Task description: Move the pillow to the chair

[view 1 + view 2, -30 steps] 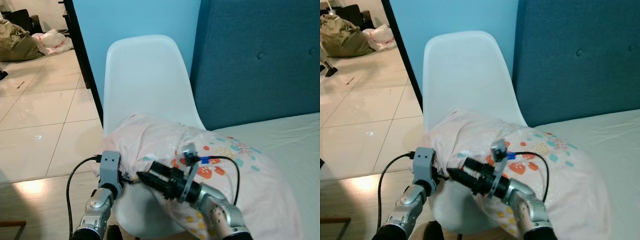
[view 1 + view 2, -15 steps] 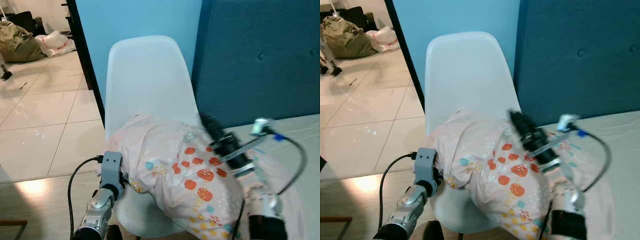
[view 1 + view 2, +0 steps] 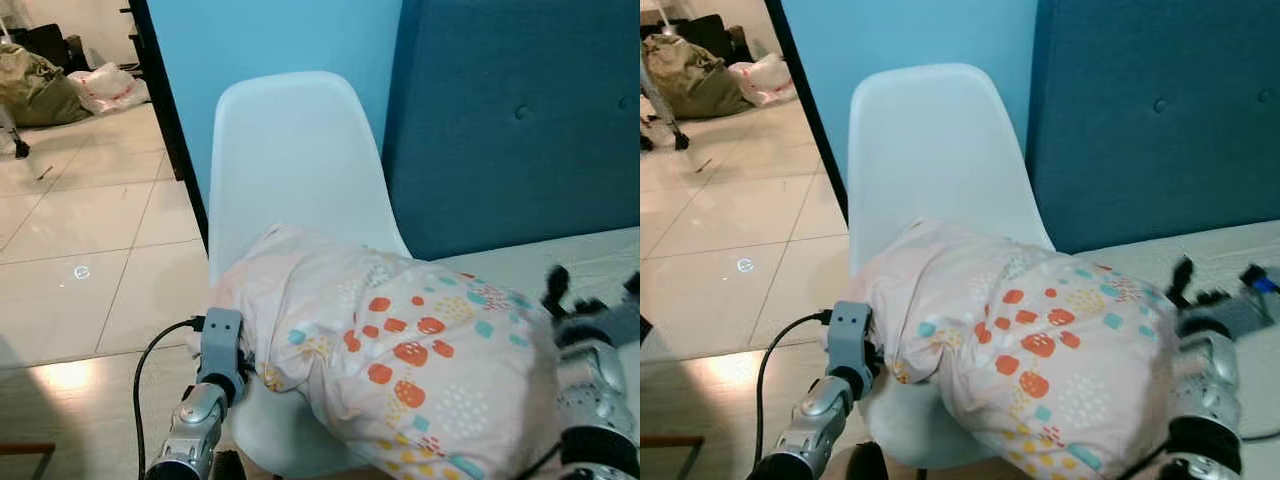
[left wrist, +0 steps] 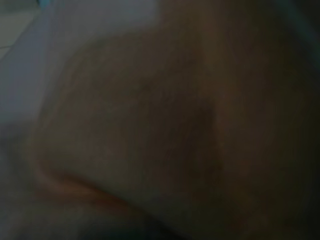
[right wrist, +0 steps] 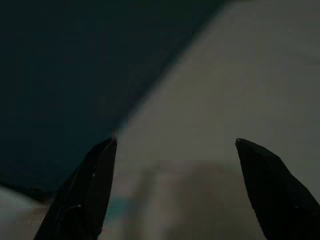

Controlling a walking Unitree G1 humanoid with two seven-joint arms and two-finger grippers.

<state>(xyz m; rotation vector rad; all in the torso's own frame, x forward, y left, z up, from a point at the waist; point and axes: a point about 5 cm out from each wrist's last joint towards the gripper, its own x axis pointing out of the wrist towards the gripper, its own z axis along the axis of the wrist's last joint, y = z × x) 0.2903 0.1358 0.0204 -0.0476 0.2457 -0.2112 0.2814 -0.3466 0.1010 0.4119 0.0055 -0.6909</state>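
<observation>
Half on the white chair (image 3: 290,150), half on the bed (image 3: 590,262), the pillow (image 3: 400,360) looks soft, light and floppy, best pinched at a bunched edge; right gripper (image 5: 175,187) spread empty, left gripper (image 3: 245,362) buried against it, fingers unclear.

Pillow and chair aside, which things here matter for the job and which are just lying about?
Job: pillow; chair; left gripper against the pillow; right gripper, jaws open.
Lying about: bed; headboard; bags on the floor.
</observation>
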